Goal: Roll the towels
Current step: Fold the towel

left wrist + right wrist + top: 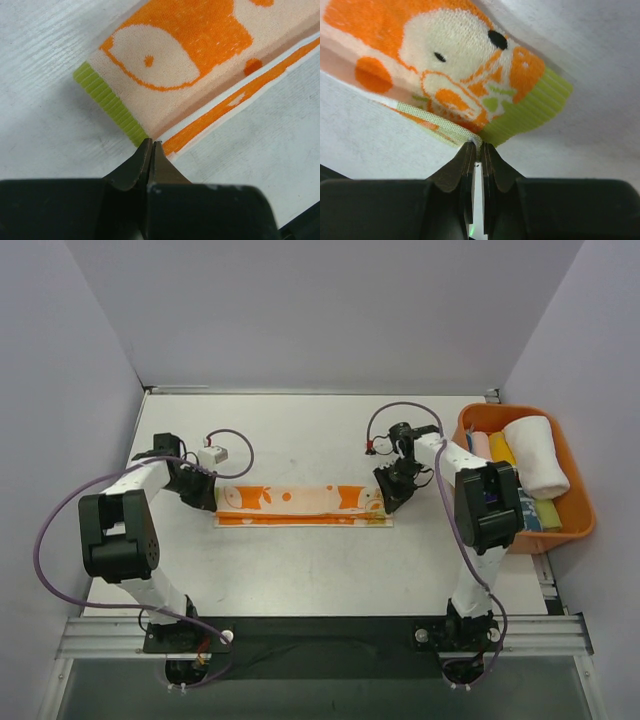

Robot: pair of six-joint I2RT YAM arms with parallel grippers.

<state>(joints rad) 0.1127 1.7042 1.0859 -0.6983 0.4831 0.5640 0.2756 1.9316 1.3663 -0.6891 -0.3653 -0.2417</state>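
The towel [303, 504] lies as a long folded strip across the worktop [300, 580]. The left end effector [151, 146] pinches its left corner, and the right end effector [477, 147] pinches its right corner. The rolled towels [535, 455] sit in the bin [578, 525].

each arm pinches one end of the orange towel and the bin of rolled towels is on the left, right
No: the bin is on the right, as the top view shows. Each arm's jaws do pinch one end of the towel, and rolled towels lie in the bin.

White table [300, 570], pale lilac walls [320, 310]
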